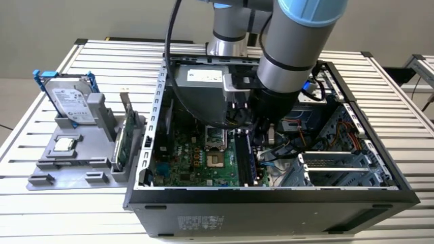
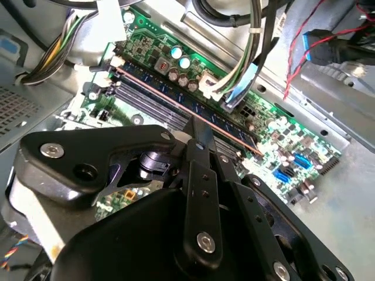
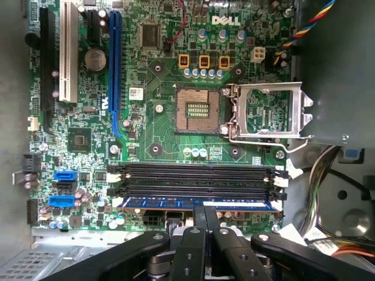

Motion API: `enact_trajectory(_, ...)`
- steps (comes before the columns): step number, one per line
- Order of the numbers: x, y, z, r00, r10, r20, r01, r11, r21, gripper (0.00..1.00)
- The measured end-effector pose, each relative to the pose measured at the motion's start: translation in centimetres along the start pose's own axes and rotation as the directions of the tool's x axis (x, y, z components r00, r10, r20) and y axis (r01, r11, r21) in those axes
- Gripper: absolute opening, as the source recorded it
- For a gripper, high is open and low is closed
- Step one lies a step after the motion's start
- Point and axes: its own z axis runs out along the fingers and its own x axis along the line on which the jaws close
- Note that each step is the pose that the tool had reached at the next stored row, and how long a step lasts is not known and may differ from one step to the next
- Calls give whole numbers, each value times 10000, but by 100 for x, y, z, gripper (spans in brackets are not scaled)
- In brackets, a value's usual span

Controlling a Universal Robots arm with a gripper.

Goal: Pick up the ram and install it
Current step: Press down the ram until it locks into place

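One arm reaches down into the open computer case on the slatted worktop in the exterior view, its gripper low over the motherboard; beside the case, a grey holder carries a hard drive. In the second wrist view, the ram lies along the motherboard's memory slots, and the gripper has its fingers drawn together on the stick's upper edge. In the first wrist view, the blue ram sits in the slot nearest the gripper, parallel to the unfilled memory slots, with the fingers clenched at its middle.
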Motion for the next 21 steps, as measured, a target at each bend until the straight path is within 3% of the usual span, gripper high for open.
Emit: enact_trajectory(21, -7, 7, -506, 10000, 0, 0, 0, 10000, 0, 0)
